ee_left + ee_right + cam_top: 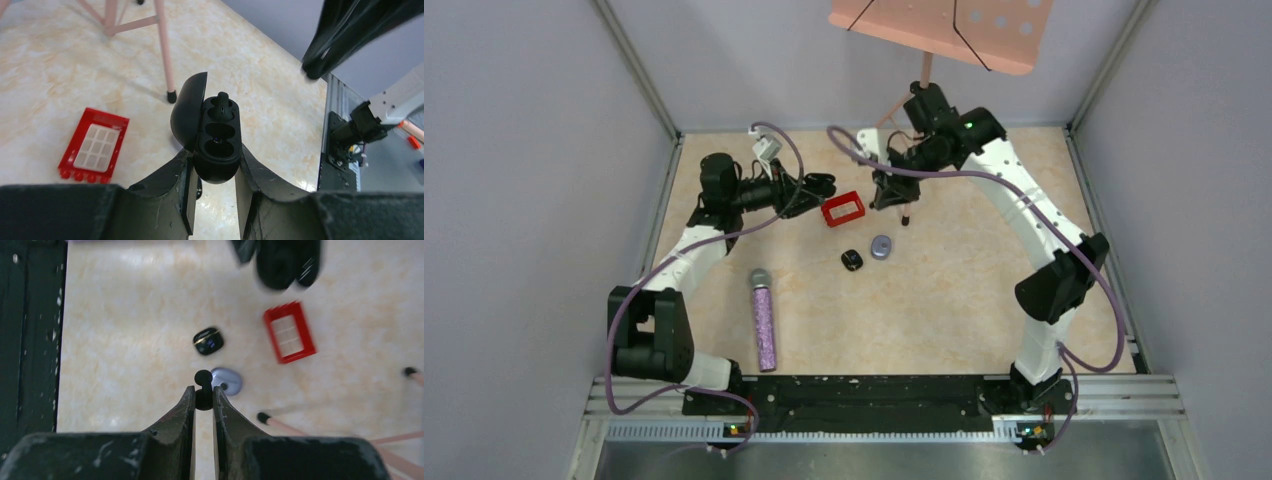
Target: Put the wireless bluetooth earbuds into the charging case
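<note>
The right pincer (203, 391) is clamping a black earbud (203, 377), round end poking out. The left pincer (216, 161) is gripping the open charging case (216, 142) nearby, off to its left, an empty hole (219, 132) showing.

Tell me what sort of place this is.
Probably a robot lab test cell: plain grey walls box in the tabletop, two arms are bolted to a metal rail, and props like a glittery microphone lie about.

bright, even light with soft shadows; the right wrist view is blurred.
</note>
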{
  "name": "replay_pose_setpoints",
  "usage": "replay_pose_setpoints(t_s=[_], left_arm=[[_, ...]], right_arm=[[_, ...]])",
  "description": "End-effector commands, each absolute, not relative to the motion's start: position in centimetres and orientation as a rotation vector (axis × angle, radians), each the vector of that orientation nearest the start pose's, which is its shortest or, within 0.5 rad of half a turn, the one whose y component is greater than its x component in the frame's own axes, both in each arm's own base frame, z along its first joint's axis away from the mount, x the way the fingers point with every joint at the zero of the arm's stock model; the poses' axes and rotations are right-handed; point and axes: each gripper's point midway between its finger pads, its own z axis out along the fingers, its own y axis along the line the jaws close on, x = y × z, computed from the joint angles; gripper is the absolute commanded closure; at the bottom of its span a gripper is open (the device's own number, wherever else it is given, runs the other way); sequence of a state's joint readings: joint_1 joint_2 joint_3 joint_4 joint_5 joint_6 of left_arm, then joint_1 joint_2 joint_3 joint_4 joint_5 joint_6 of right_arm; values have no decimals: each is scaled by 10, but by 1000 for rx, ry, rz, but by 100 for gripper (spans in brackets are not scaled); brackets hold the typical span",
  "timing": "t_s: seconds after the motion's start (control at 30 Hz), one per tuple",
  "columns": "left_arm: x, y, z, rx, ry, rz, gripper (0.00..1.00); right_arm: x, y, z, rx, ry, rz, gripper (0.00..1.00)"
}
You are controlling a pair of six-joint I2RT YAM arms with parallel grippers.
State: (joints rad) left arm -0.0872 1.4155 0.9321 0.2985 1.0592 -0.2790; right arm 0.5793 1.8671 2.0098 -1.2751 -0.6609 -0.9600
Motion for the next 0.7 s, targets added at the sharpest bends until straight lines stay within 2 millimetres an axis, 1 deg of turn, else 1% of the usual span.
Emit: replay_pose_setpoints(t_s=[0.0, 0.07, 0.1, 0.2, 0.4, 0.47, 0.67], left_arm=[[339, -222, 278, 884, 1495, -1198, 100], [332, -232, 281, 939, 1459, -1212, 100], [329, -237, 283, 965, 1440, -1222, 100], [319, -249, 289, 1028, 1391, -1240, 100], [308, -258, 300, 1072, 1343, -1261, 100], [306, -258, 302, 1075, 1336, -1263, 100], [304, -258, 309, 1071, 1323, -1260, 100]], right_arm=[[292, 312, 341, -1609, 1562, 843, 100], [299, 322, 363, -1534, 1529, 865, 100], [303, 325, 371, -1501, 1523, 874, 100], [303, 331, 380, -1471, 1503, 895, 100], [299, 337, 366, -1522, 1497, 875, 100], [299, 341, 361, -1538, 1498, 864, 100], [298, 346, 354, -1553, 1499, 867, 100]])
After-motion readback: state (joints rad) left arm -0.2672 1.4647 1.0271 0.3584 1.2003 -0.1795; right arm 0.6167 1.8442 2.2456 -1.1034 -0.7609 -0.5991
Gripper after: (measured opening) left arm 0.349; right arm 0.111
